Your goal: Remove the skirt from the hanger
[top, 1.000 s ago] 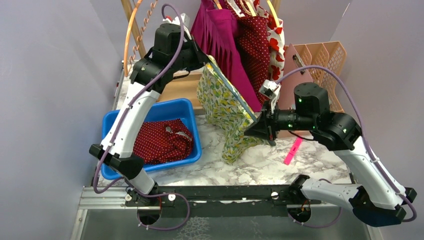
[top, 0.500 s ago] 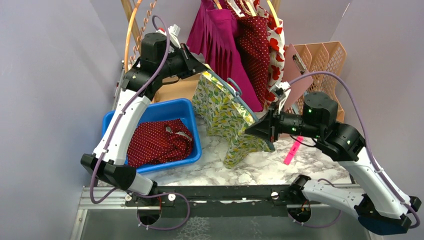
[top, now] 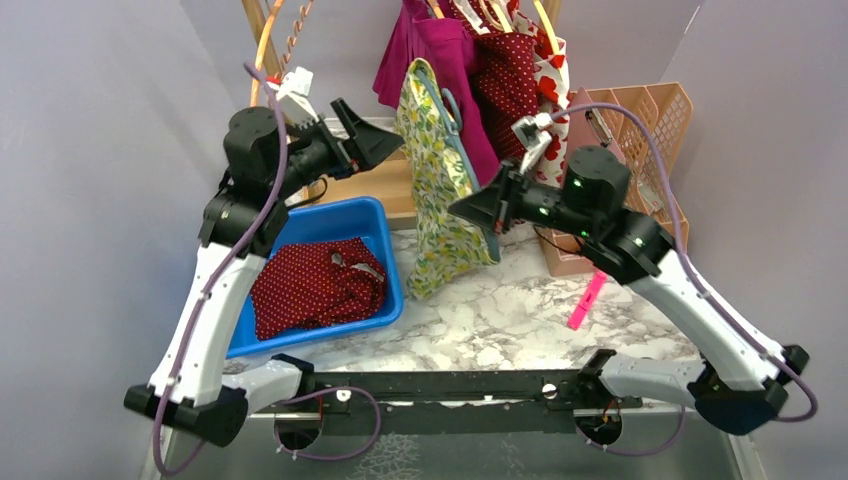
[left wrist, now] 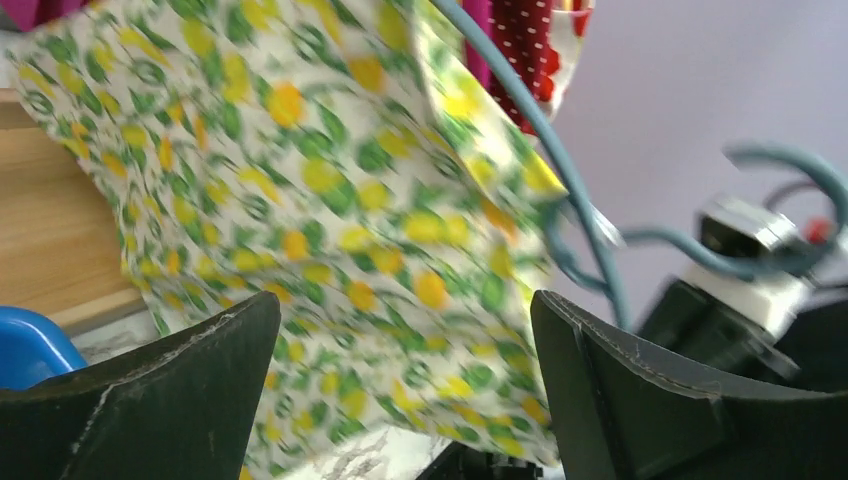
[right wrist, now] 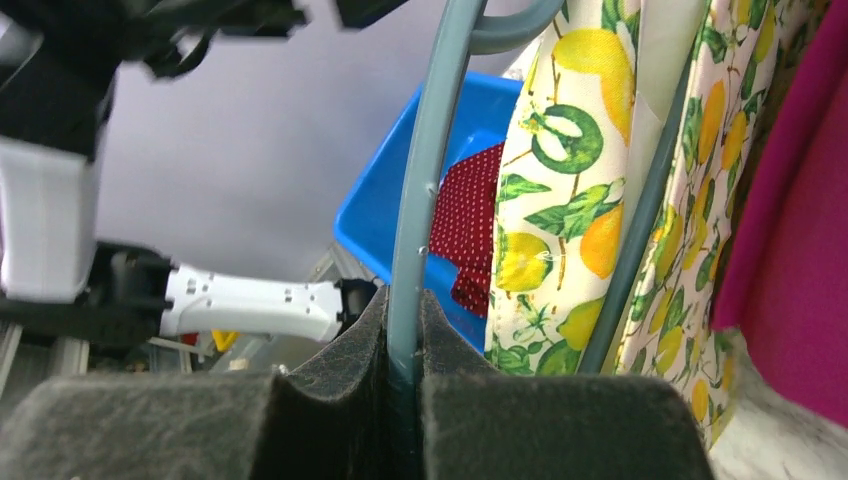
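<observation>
From above, the lemon-print fabric skirt [top: 440,200] hangs from a grey-blue wire hanger [top: 452,105] just past the right end of the blue plastic bin [top: 396,292]. The bin holds a crumpled red white-dotted garment [top: 320,285]. The left gripper [top: 375,128] hovers above the bin's far right corner with its jaws spread wide and nothing in them, just short of the skirt's edge. The right gripper [top: 465,207], farther right of the bin, is pinched on the hanger at the skirt's other side. A pink marker [top: 587,300] lies on the marble table well right of the bin. In the left wrist view, the left gripper [left wrist: 405,300] stands wide apart. The blurred skirt [left wrist: 300,180] and hanger wire [left wrist: 530,130] lie beyond its empty gap, and a corner of the bin [left wrist: 25,345] shows at the lower left. In the right wrist view, the right gripper [right wrist: 403,370] is clamped on the hanger's wire [right wrist: 425,180]. The skirt [right wrist: 570,200] hangs just beside the wire, with the bin [right wrist: 488,115] and its dotted garment [right wrist: 465,220] behind.
</observation>
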You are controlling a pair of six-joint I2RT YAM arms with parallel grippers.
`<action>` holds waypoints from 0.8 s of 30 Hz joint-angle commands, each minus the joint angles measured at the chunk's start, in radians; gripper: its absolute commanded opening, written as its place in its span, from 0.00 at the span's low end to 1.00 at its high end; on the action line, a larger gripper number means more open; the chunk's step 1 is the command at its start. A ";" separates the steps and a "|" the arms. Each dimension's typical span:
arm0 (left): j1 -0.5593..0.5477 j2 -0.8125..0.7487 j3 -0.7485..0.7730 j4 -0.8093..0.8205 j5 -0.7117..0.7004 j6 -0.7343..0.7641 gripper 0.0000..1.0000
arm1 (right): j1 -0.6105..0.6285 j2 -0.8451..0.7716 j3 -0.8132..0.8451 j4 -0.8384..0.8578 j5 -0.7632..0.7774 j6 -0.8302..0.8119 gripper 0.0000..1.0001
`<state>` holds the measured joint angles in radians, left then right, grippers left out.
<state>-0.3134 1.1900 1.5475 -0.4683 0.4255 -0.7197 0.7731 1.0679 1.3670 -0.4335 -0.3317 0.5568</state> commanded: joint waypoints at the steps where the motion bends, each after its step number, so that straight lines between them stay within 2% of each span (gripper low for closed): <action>1: -0.001 -0.105 -0.073 0.045 0.056 -0.054 0.97 | 0.002 0.112 0.084 0.180 0.019 0.051 0.01; 4: -0.051 -0.119 -0.111 0.061 0.117 -0.121 0.85 | 0.002 0.190 0.137 0.210 -0.025 0.071 0.01; 8: -0.239 -0.131 -0.140 0.065 -0.030 -0.116 0.65 | 0.002 0.250 0.174 0.278 -0.072 0.095 0.01; 11: -0.281 -0.125 -0.189 0.081 -0.033 -0.133 0.53 | 0.002 0.263 0.184 0.316 -0.066 0.133 0.01; 14: -0.294 -0.170 -0.256 0.089 -0.096 -0.128 0.44 | 0.001 0.263 0.190 0.352 -0.062 0.166 0.01; 16: -0.293 -0.237 -0.276 0.110 -0.160 -0.114 0.44 | 0.002 0.261 0.197 0.346 -0.046 0.181 0.01; 17: -0.293 -0.271 -0.296 0.134 -0.166 -0.113 0.51 | 0.002 0.264 0.207 0.326 -0.029 0.188 0.01; 19: -0.295 -0.303 -0.344 0.175 -0.134 -0.123 0.72 | 0.002 0.276 0.238 0.281 0.004 0.211 0.01; 20: -0.294 -0.296 -0.357 0.176 -0.109 -0.135 0.76 | 0.002 0.284 0.246 0.285 0.000 0.223 0.01; 24: -0.293 -0.241 -0.389 0.288 -0.066 -0.195 0.70 | 0.002 0.311 0.276 0.306 -0.039 0.242 0.01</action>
<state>-0.6044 0.9134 1.1866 -0.3420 0.3325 -0.8616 0.7712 1.3567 1.5867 -0.2325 -0.3565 0.7719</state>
